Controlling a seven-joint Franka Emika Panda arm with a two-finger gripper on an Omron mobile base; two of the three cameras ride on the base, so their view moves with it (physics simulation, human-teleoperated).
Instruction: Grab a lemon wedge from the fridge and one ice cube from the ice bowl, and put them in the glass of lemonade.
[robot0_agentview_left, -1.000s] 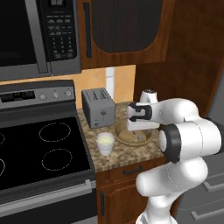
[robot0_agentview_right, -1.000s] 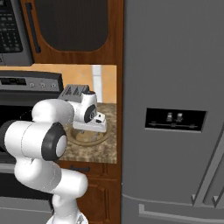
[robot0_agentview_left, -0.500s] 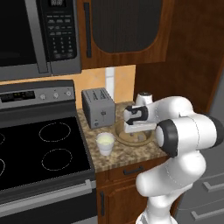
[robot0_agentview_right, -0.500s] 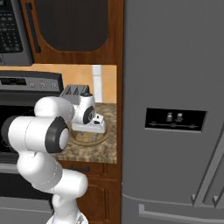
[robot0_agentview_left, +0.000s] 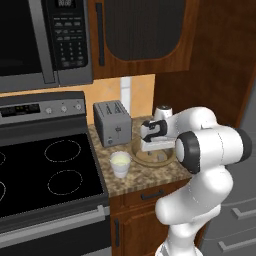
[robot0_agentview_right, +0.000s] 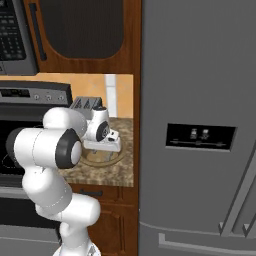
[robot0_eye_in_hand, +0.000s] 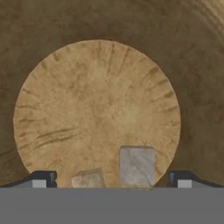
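The gripper (robot0_eye_in_hand: 113, 179) hung low inside the ice bowl (robot0_eye_in_hand: 192, 65), its jaws spread wide and holding nothing, the two dark fingertips (robot0_eye_in_hand: 43, 178) standing well apart at the bottom of the hand view. Between them, on the bowl's pale round floor, lay two ice cubes: a larger grey cube (robot0_eye_in_hand: 137, 166) nearer the right-hand tip and a smaller tan-tinted one (robot0_eye_in_hand: 88, 178) just beside it, toward the left-hand tip. Both were cut off along their lower edges, so how close the tips stood to them was hard to judge.

That pairing looked like the crux: the jaws straddled both cubes, and the task wants only one, so the hand would probably need to shift sideways to bracket the larger cube alone before closing.

From the base views, the bowl (robot0_agentview_left: 148, 158) sat near the counter's right edge, with the hand (robot0_agentview_left: 151, 135) directly over it and partly covering it. The glass of lemonade (robot0_agentview_left: 120, 164) stood at the counter's front edge, left of the bowl. The fridge (robot0_agentview_right: 200, 125) stood shut beyond the counter's right end, so the lemon wedge could not be seen.
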